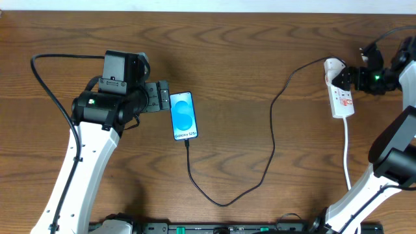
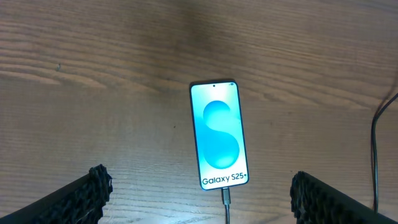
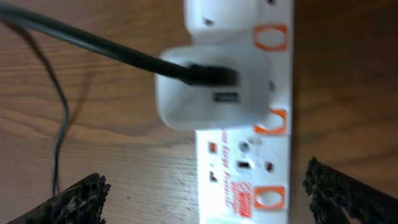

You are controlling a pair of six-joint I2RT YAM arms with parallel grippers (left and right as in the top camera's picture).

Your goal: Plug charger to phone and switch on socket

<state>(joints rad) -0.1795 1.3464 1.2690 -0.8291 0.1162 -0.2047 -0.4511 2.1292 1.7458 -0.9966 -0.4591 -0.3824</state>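
Phone: lies flat, screen up, left of the counter's middle. My left claw hovers just beside its far-left corner, fingers spread and empty.
Charger: the black lead loops toward the near edge, then climbs to the far right corner. Its tip looks seated in the phone's bottom edge.
Socket: white strip near the far right corner.
Right claw: over the strip's far end, fingers wide apart, gripping nothing.
Step in hand: I judge the plugging done and the switching left to do.
Doing it well: I should press one fingertip straight down on the orange switch beside the white adapter, without shoving the strip or knocking the adapter.
Right wrist alone shows: the adapter and orange switches. I cannot tell whether they are on or off.
Left wrist and overhead both show: the tip at the phone.
Overhead alone shows: the lead's whole run.
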